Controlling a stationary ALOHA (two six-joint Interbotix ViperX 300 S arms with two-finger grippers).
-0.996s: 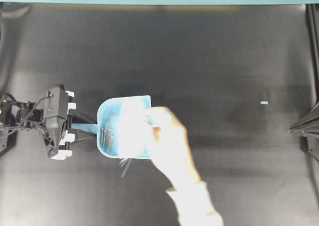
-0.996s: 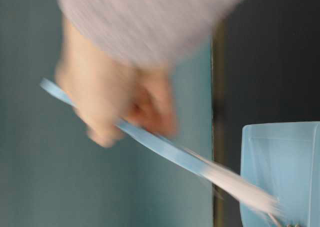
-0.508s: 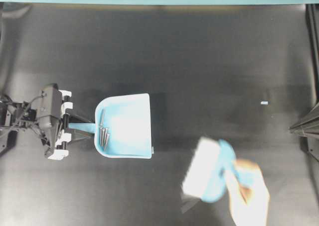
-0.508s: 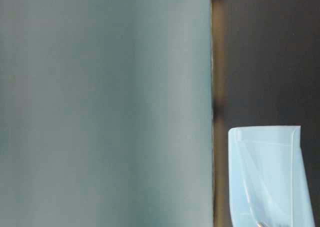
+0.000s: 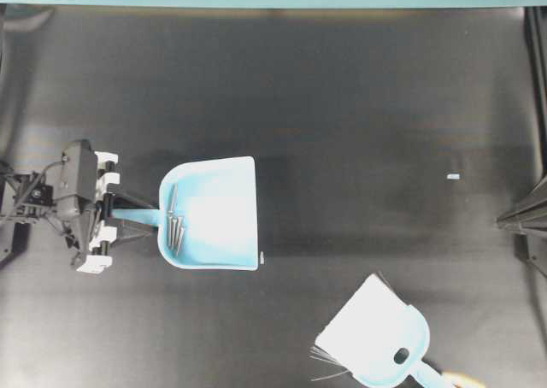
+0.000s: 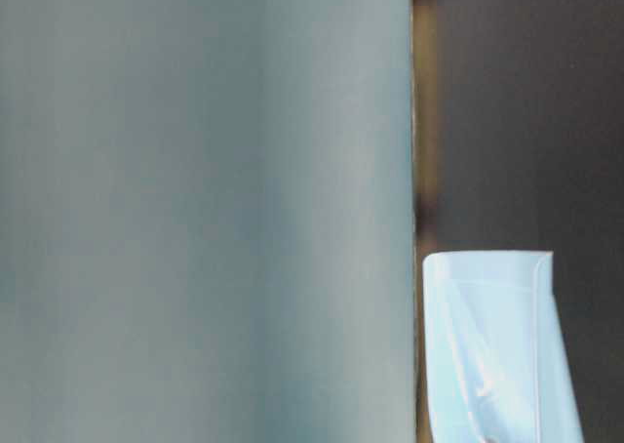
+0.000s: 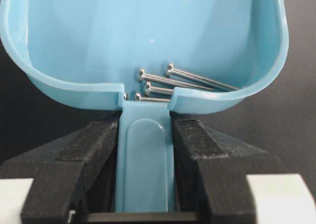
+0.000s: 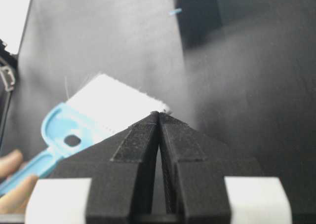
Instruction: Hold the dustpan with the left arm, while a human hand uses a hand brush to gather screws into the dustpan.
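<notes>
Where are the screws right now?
In the overhead view the screws lie inside the dustpan, bunched at its handle end, left of centre.

black table point(image 5: 342, 97), brush point(image 5: 376, 332), fleck point(image 5: 453, 176)

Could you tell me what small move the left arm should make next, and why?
Probably keep the dustpan level or tipped slightly back. The left gripper clamps its handle, the screws lie at the rear wall inside, and the hand brush lies well clear, so nothing seems left to sweep.
</notes>
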